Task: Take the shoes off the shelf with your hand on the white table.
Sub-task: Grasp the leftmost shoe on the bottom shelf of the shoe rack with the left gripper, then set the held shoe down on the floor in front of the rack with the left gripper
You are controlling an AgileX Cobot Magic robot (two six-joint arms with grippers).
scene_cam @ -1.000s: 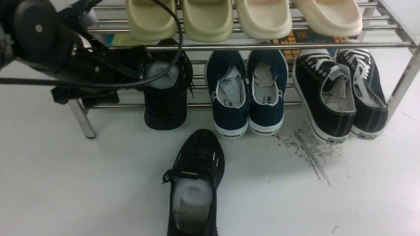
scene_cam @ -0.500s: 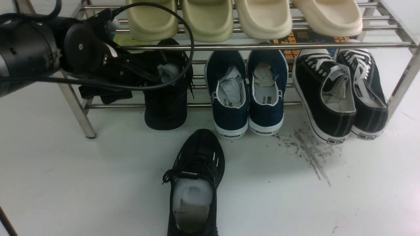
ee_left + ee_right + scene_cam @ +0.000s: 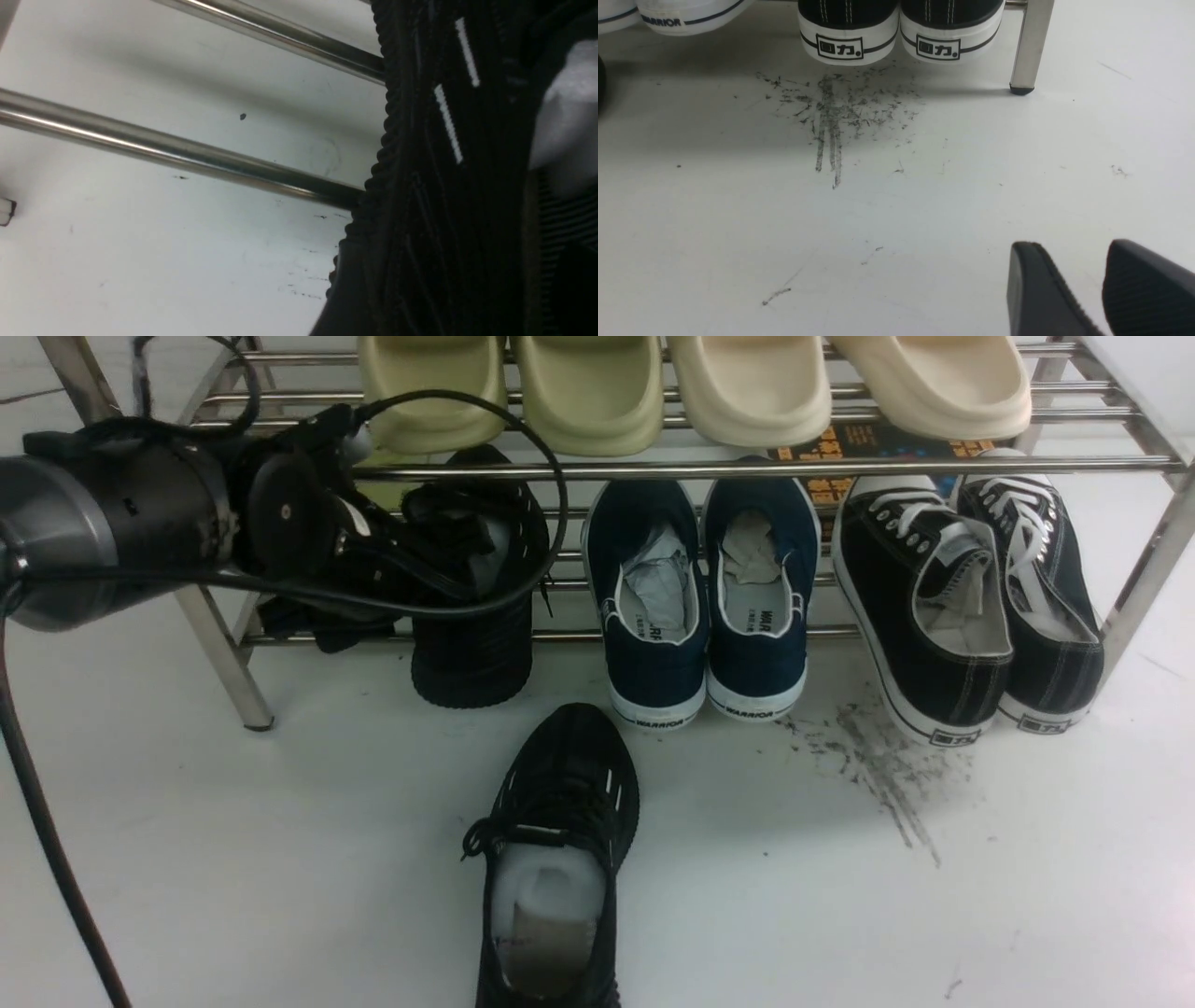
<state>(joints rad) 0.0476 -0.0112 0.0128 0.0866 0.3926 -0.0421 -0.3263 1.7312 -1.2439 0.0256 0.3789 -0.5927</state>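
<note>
One all-black knit shoe [image 3: 476, 635] stands on the lower tier of the steel shelf [image 3: 653, 469], at its left end. Its mate [image 3: 555, 859] lies on the white table [image 3: 233, 859] in front, with white foam showing inside. My left gripper [image 3: 411, 569] is open at the shelf shoe: one finger lies over the shoe's opening, the other hangs outside its left wall. The left wrist view shows that shoe's knit side [image 3: 444, 186] very close, with shelf tubes [image 3: 163, 149] beside it. My right gripper [image 3: 1069, 247] hovers open and empty over the bare table.
A navy white-soled pair [image 3: 700, 597] and a black canvas white-laced pair [image 3: 971, 597] fill the rest of the lower tier. Several cream slippers [image 3: 691, 387] sit on the upper tier. Dark scuff marks [image 3: 887, 775] lie before the canvas pair. A slanted shelf leg [image 3: 224, 672] stands under my left arm.
My left arm has swung right and further under the upper tier. Its gripper now covers most of the shelf shoe's white stuffing, and the jaws stand wider. Neither shoe has moved.
</note>
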